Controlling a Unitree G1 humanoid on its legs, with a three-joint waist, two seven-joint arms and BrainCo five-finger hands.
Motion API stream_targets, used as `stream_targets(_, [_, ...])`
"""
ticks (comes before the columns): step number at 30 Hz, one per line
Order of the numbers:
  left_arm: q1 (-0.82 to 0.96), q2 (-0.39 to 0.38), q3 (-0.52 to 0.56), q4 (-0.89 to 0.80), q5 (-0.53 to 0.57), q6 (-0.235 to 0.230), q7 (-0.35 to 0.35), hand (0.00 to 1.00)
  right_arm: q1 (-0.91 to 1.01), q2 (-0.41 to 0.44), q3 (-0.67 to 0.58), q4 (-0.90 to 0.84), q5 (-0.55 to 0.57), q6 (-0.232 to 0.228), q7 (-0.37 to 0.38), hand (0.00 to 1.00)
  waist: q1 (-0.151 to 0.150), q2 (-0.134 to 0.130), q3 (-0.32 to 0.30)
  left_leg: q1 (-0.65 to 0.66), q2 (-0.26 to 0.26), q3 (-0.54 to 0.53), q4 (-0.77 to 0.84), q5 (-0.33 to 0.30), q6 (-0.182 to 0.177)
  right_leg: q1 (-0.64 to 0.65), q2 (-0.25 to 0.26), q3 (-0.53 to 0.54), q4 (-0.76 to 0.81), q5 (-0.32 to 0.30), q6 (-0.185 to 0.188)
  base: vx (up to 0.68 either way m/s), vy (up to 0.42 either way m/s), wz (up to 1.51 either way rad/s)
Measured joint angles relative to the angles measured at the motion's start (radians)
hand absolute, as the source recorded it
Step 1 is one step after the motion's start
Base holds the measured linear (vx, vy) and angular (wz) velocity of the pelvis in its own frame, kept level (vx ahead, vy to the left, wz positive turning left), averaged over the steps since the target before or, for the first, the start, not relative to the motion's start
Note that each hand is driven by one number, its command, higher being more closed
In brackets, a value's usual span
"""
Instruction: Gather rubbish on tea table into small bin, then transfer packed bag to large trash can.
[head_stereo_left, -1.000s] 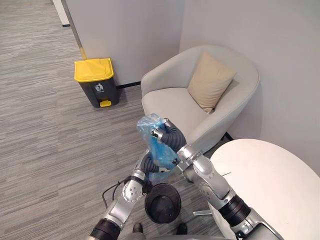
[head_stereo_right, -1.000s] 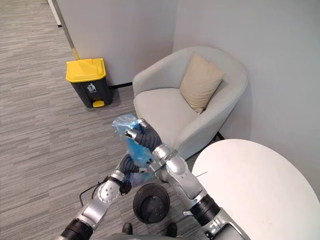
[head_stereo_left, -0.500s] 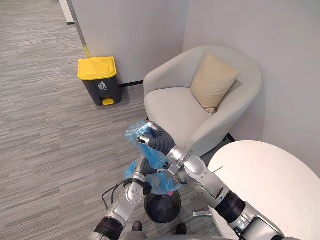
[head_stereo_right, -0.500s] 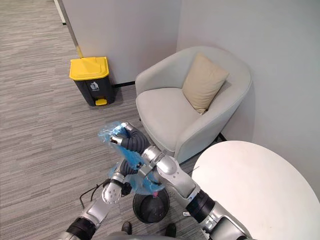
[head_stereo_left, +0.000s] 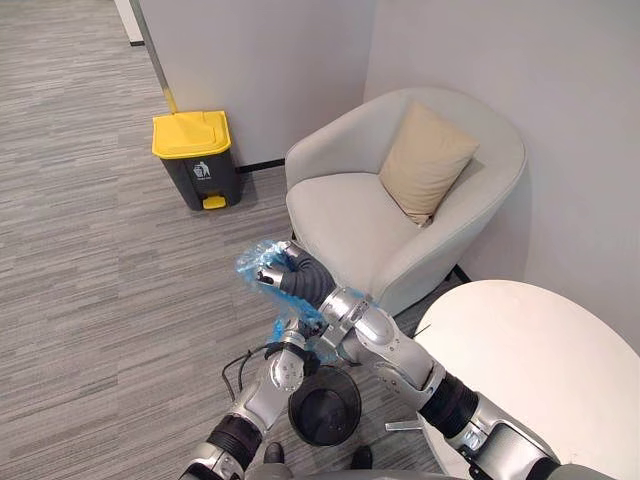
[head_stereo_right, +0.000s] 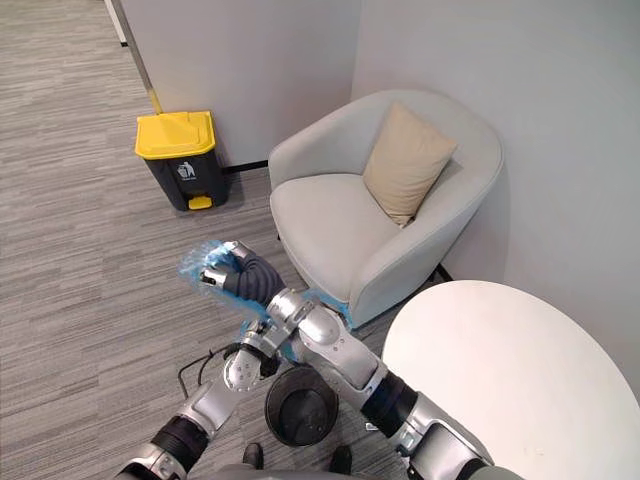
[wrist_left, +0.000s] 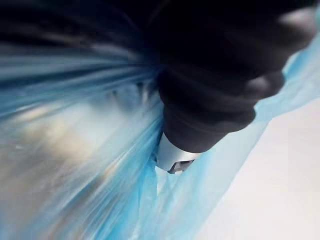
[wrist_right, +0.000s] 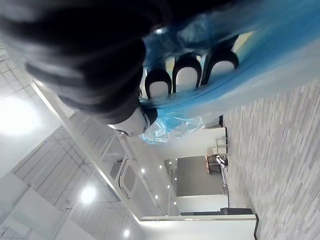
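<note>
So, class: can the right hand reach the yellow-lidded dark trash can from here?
Probably not yet. The right hand, shut on the crumpled blue plastic bag, is far from the yellow-lidded dark trash can; grey carpet lies between, so walking closer looks unobstructed.

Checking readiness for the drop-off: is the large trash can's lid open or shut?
Shut. The yellow lid lies flat on the dark trash can, with no gap showing along its edge.

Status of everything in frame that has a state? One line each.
blue bag: held up above the small bin, top bunched in the right hand
right hand: fingers curled round the bag
left hand: low against the bag, grip hidden
small bin: on floor, open, no bag inside
large trash can: lid shut
</note>
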Motion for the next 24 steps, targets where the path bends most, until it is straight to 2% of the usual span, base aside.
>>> stream_targets(1, [0.001, 0.0, 0.001, 0.0, -0.019, 0.0, 0.0, 1.0, 0.0, 0.0, -0.001, 0.0, -0.001, 0.0, 0.001, 0.0, 0.0, 0.0, 0.0, 0.001, 0.0, 0.0, 0.0, 0.0, 0.0, 0.0, 0.0, 0.001, 0.0, 0.0, 0.0, 0.0, 0.0, 0.0])
stream_targets(4, [0.007, 0.0, 0.01, 0.0, -0.047, 0.0, -0.003, 1.0, 0.015, 0.001, -0.007, -0.005, -0.013, -0.001, 0.003, 0.0, -0.001, 0.001, 0.001, 0.002, 0.0, 0.002, 0.0, -0.001, 0.0, 0.001, 0.0, 0.003, 0.0, -0.001, 0.001, 0.0, 0.0, 0.0])
stream_targets(8, [0.034, -0.004, 0.022, 0.0, -0.078, 0.001, -0.011, 1.0, 0.055, 0.025, -0.058, -0.013, -0.101, -0.006, 0.006, 0.0, -0.003, 0.003, 0.003, 0.007, 0.0, 0.008, -0.001, -0.005, -0.005, 0.001, 0.0, 0.009, 0.0, -0.004, 0.005, 0.0, 0.0, -0.04])
stream_targets(11, [0.05, -0.008, 0.054, 0.0, -0.101, 0.001, -0.012, 1.0, 0.097, 0.027, -0.102, -0.037, -0.194, -0.008, 0.005, 0.0, -0.004, 0.005, 0.004, 0.015, 0.001, 0.013, -0.011, -0.006, -0.003, 0.002, 0.0, 0.013, 0.0, -0.006, 0.006, 0.0, 0.0, -0.03])
stream_targets(13, [0.07, -0.008, 0.087, 0.0, -0.117, 0.002, -0.012, 1.0, 0.126, 0.018, -0.13, -0.051, -0.293, -0.031, 0.001, 0.0, -0.013, 0.005, 0.005, 0.017, 0.0, 0.015, -0.013, -0.006, -0.003, 0.003, -0.001, 0.015, 0.0, -0.007, 0.005, 0.0, 0.0, 0.0])
stream_targets(16, [0.086, -0.008, 0.12, -0.014, -0.136, 0.002, -0.013, 1.0, 0.154, -0.021, -0.171, -0.072, -0.41, -0.045, -0.002, 0.0, -0.023, 0.005, 0.006, 0.019, 0.0, 0.016, -0.016, -0.006, -0.004, 0.003, -0.001, 0.016, 0.0, -0.007, 0.005, 0.0, 0.0, 0.0])
stream_targets(20, [0.106, -0.008, 0.179, -0.046, -0.153, 0.001, -0.013, 1.0, 0.213, -0.109, -0.235, -0.12, -0.565, -0.062, -0.022, 0.0, -0.024, 0.008, 0.016, 0.023, 0.0, 0.024, -0.016, -0.006, -0.001, 0.003, -0.001, 0.023, 0.0, -0.008, 0.005, 0.02, 0.022, -0.06])
stream_targets(21, [0.108, -0.006, 0.203, -0.054, -0.155, 0.001, -0.013, 1.0, 0.225, -0.146, -0.254, -0.123, -0.612, -0.078, -0.026, 0.0, -0.024, 0.011, 0.025, 0.026, 0.0, 0.028, -0.016, -0.006, -0.001, 0.004, -0.001, 0.028, 0.0, -0.008, 0.005, 0.01, 0.023, -0.09])
stream_targets(24, [0.121, -0.004, 0.255, -0.06, -0.174, 0.0, -0.012, 1.0, 0.262, -0.214, -0.282, -0.123, -0.692, -0.088, -0.04, 0.0, -0.026, 0.014, 0.036, 0.029, 0.0, 0.037, -0.018, -0.008, 0.0, 0.002, 0.0, 0.036, 0.0, -0.008, 0.005, 0.01, 0.025, -0.08])
